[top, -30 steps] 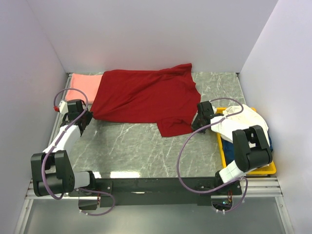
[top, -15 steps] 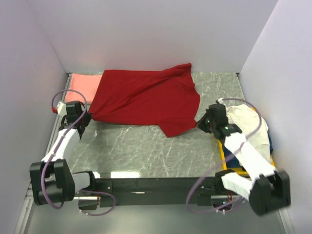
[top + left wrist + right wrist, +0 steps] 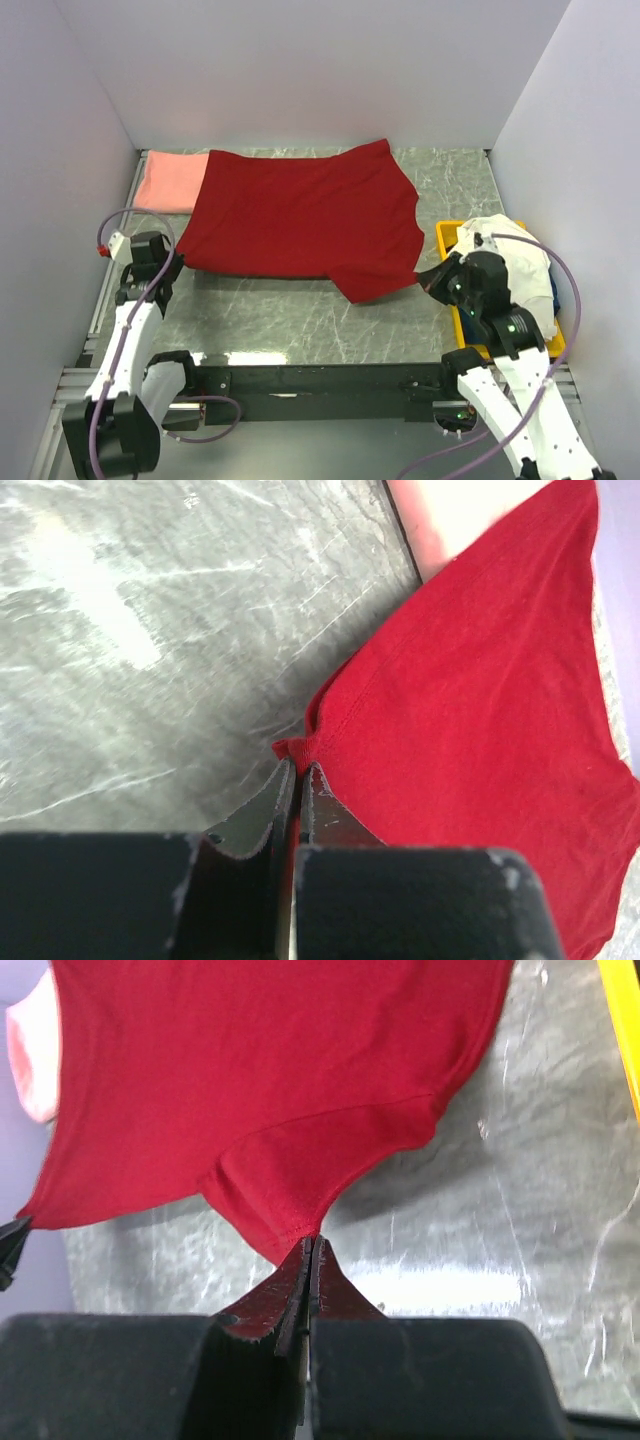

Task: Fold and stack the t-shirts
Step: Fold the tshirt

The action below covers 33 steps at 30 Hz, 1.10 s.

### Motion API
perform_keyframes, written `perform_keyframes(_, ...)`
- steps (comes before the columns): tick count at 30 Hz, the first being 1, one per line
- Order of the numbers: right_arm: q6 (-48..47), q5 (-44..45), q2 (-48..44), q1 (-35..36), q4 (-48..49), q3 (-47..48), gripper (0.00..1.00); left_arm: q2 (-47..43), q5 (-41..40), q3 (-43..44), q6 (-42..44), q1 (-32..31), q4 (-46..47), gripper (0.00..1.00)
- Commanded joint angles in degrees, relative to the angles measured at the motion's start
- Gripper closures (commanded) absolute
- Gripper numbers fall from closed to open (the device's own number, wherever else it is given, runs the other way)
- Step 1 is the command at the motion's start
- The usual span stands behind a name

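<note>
Red cloth across the middle of the overhead view: deep red t-shirt [image 3: 300, 215], pulled out broad and nearly flat on the grey marbled table [image 3: 300, 320]. Overlaps the right end of the salmon pink t-shirt [image 3: 168, 182] at the upper left, close to the back wall. Ends at lower right in a sleeve drawn out to a point.

At the left edge of that view, left gripper [image 3: 172, 262], clamped on the red shirt's lower left corner. Close up in the left wrist view, left gripper [image 3: 297, 780] with jaws pressed almost together, a small fold of red hem pinched at the tips. Grey table at upper left of that frame, a pink strip at the top edge.

At lower right of the overhead view, right gripper [image 3: 430, 277], likewise closed, on the tip of the sleeve. In the right wrist view, right gripper [image 3: 310, 1248] fully together, red hem stretched taut upward from it, pink cloth at the far left.

Further right overhead, cream white t-shirt [image 3: 512, 255], bunched in a heap on the yellow tray [image 3: 446, 232], partly behind the right arm.
</note>
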Motion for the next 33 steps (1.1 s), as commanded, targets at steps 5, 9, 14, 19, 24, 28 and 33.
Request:
perform_keyframes(5, 1.2, -4.1, -8.8, 0.2, -10.5, 3.1, 1.00, -9.3, -0.4, -5.0, -0.6, 0.2, -4.5, 0.95)
perform_keyframes(9, 0.9, -5.1, -9.8, 0.1, -11.4, 3.0, 1.00, -10.3, 0.8, -7.0, -0.4, 0.2, -3.1, 0.92)
perform_keyframes(14, -1.4, -5.1, -3.4, 0.2, -6.9, 3.2, 1.00, -3.5, -0.4, -4.6, -0.8, -2.8, 0.1, 0.91)
perform_keyframes(19, -3.2, -1.7, 9.3, 0.2, -0.3, 6.5, 1.00, 9.9, -4.6, 2.3, -0.9, -6.6, 0.7, 0.89)
perform_keyframes(24, -3.8, 0.6, 23.3, 0.0, 4.7, 10.8, 1.00, 19.6, -5.5, 9.2, -1.0, -7.1, 1.2, 0.87)
perform_keyframes(28, -4.1, 2.1, 32.2, -0.4, 8.3, 14.6, 1.00, 26.6, -7.1, 15.7, -0.5, -7.2, -0.4, 0.86)
perform_keyframes(33, -4.5, 0.6, 40.9, -2.5, 10.5, 19.9, 1.00, 31.3, -8.3, 20.8, -0.1, -7.2, -2.2, 0.85)
